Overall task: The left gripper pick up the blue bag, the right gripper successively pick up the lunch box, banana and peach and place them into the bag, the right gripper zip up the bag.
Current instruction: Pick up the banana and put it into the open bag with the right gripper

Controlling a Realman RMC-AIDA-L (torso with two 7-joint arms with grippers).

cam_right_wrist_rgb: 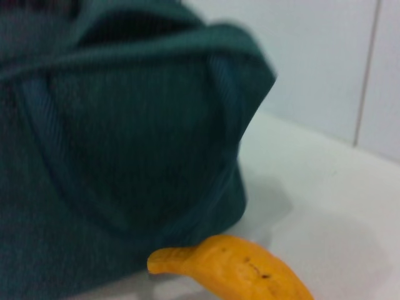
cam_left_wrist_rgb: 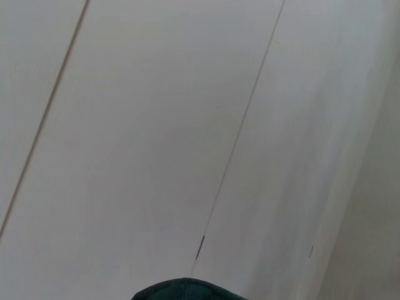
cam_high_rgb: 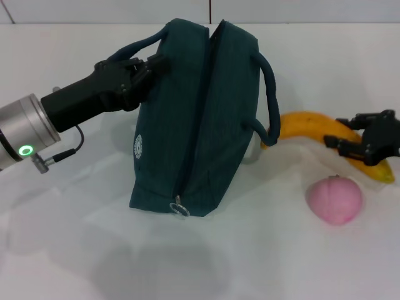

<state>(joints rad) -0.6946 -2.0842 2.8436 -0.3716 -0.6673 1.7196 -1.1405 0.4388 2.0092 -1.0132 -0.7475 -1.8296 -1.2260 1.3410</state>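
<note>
Left gripper (cam_high_rgb: pixel 147 67): upper left of the head view, fingers pinching the left side of the blue bag (cam_high_rgb: pixel 187 119).
Blue bag: centre frame, upright on the white table (cam_high_rgb: pixel 75 250), top seam slightly parted.
Right gripper (cam_high_rgb: pixel 350 134): right edge, fingers spread over the banana (cam_high_rgb: pixel 306 125).
Banana: right of the bag, tip near its handle.
Peach (cam_high_rgb: pixel 334 199): lower right, below the right gripper.

The blue bag (cam_high_rgb: pixel 194 125) stands upright on the white table (cam_high_rgb: pixel 250 262), dark teal, its zipper ring pull (cam_high_rgb: pixel 179 208) hanging at the near bottom edge. Right of the bag lies the curved yellow-orange banana (cam_high_rgb: pixel 312 128), one tip just beside the bag's handle (cam_high_rgb: pixel 269 94). The round pink peach (cam_high_rgb: pixel 334 199) sits right of the bag, just nearer than the banana.
</note>
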